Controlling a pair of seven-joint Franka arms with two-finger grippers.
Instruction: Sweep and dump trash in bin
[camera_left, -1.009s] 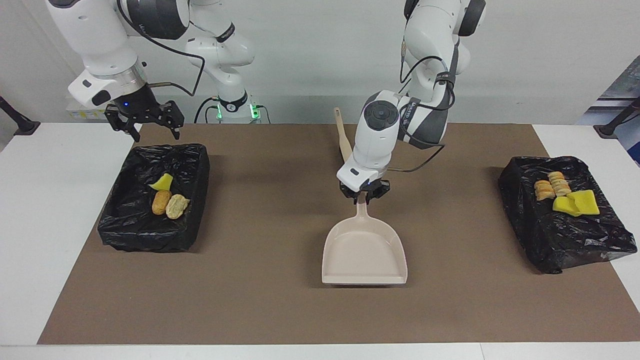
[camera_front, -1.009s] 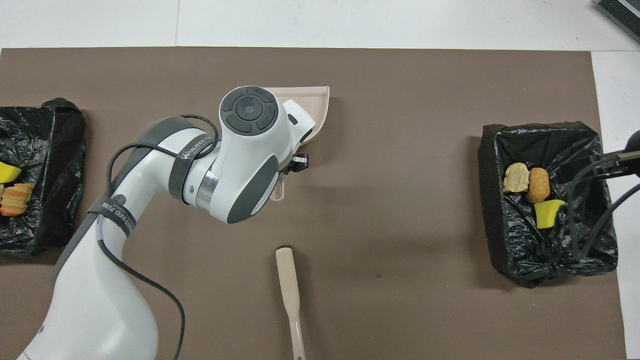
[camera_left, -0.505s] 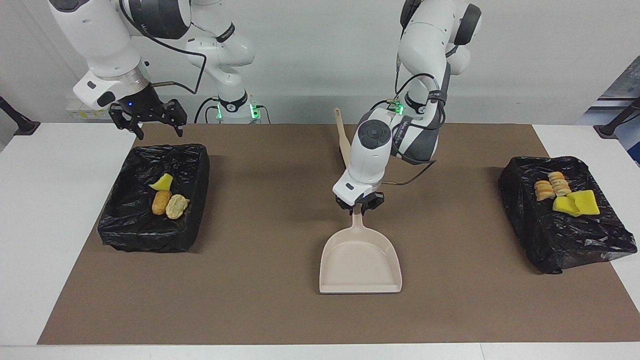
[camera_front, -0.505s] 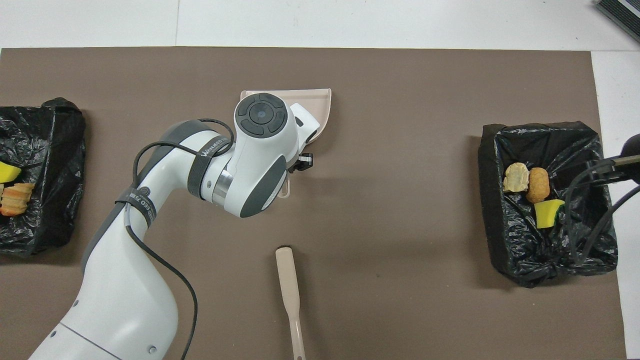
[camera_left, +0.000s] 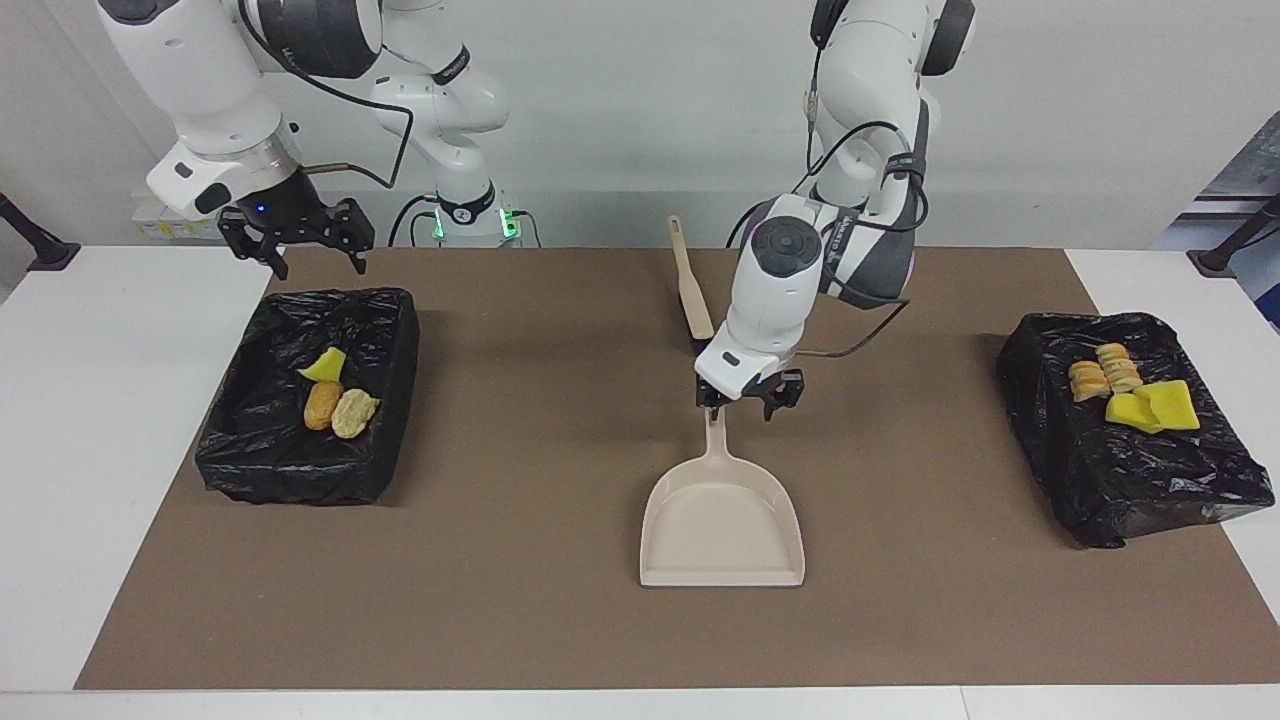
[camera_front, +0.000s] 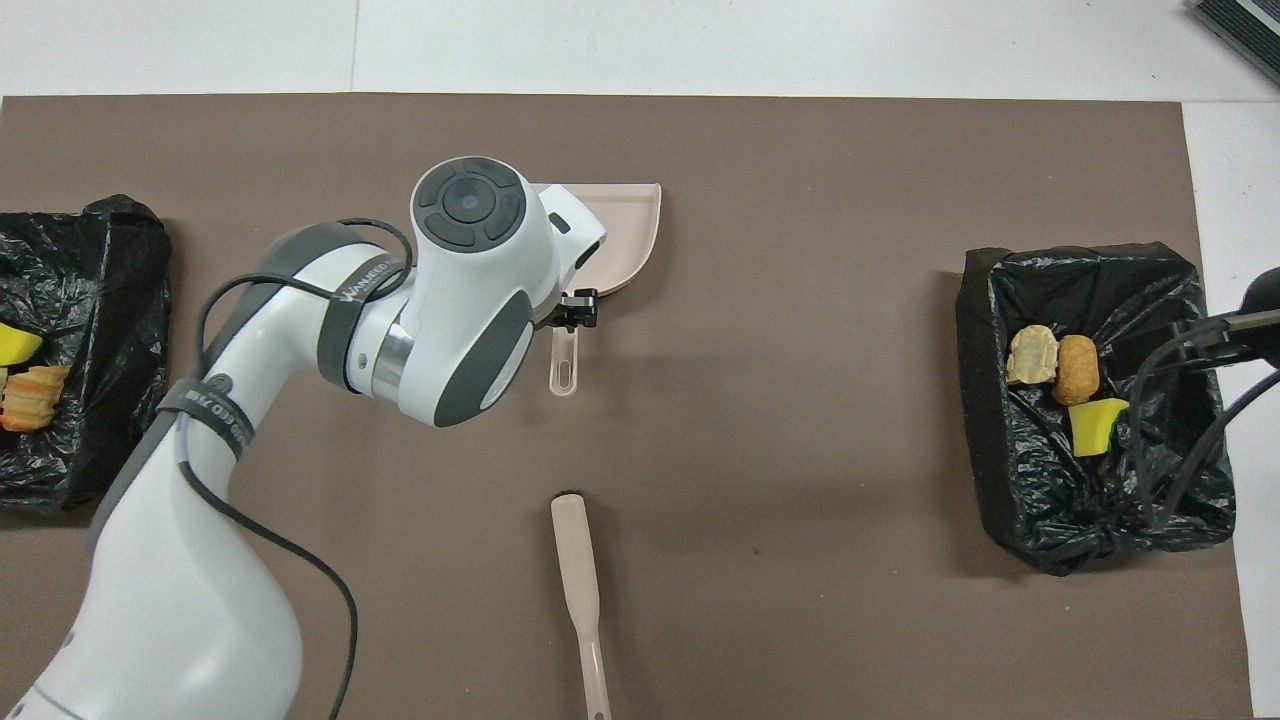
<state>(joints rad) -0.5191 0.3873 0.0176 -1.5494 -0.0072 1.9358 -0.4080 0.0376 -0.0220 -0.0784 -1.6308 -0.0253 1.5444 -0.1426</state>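
Left gripper (camera_left: 745, 405), frame centre, has just let go of the beige plastic dustpan (camera_left: 722, 520); fingers now apart, apparently clear of the handle. Dustpan lies empty on the brown mat (camera_left: 520, 620). Trash chunks (camera_left: 335, 400) sit in both black-lined bins (camera_left: 250, 460); dumping looks finished. Right gripper (camera_left: 300, 240), upper left, waits spread wide.

strap text: a dark strap (camera_front: 368, 292) round the left arm, left of centre in the overhead view, carries white capitals, partly folded; "WANJEED" is roughly what can be read
second strap: a strap (camera_front: 205, 408) lower on the same arm, lower left of that view, has a round logo and white letters too small to read
facing view: strap (camera_left: 835, 240) lettering illegible
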